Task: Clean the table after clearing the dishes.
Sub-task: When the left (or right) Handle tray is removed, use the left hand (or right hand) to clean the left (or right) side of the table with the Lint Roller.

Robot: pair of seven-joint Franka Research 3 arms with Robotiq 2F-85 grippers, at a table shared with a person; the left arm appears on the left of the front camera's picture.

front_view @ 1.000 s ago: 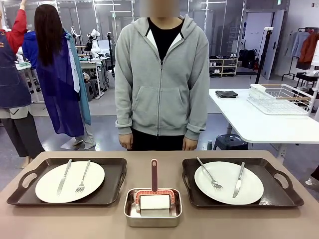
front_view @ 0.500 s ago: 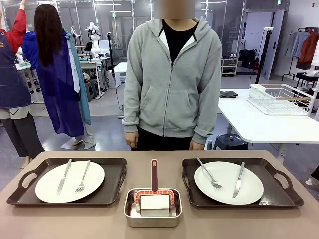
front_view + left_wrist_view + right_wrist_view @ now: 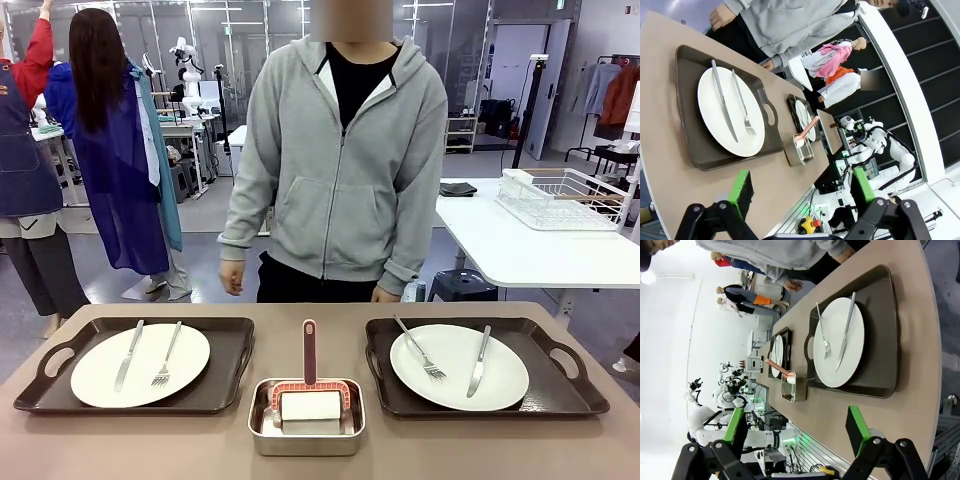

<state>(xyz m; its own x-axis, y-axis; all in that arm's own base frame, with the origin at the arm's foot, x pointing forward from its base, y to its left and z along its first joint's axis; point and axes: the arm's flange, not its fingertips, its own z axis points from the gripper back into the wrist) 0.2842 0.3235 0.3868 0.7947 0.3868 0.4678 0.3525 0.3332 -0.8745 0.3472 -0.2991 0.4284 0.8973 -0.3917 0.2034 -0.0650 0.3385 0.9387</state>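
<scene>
The table (image 3: 150, 445) has a beige-brown top. On it lie two dark brown handled trays, one at the left (image 3: 232, 340) and one at the right (image 3: 560, 388). Each carries a white plate (image 3: 100, 375) (image 3: 505, 385) with a fork and a knife. In the left wrist view my left gripper (image 3: 802, 187) is open, hanging over the table's near side, apart from the left plate (image 3: 707, 95). My right gripper (image 3: 795, 429) is open too, likewise short of the right plate (image 3: 852, 360). Nothing sits between either pair of green pads.
A small steel pan (image 3: 306, 446) stands between the trays near the front edge, holding a red-handled cleaning tool (image 3: 309, 350). A person in a grey hoodie (image 3: 345, 170) stands at the far side. A white table (image 3: 500, 255) with a wire rack is behind at the right.
The person has shifted to the picture's right, and the arm at picture left has swung outward. The trays, plates and pan have not moved.
</scene>
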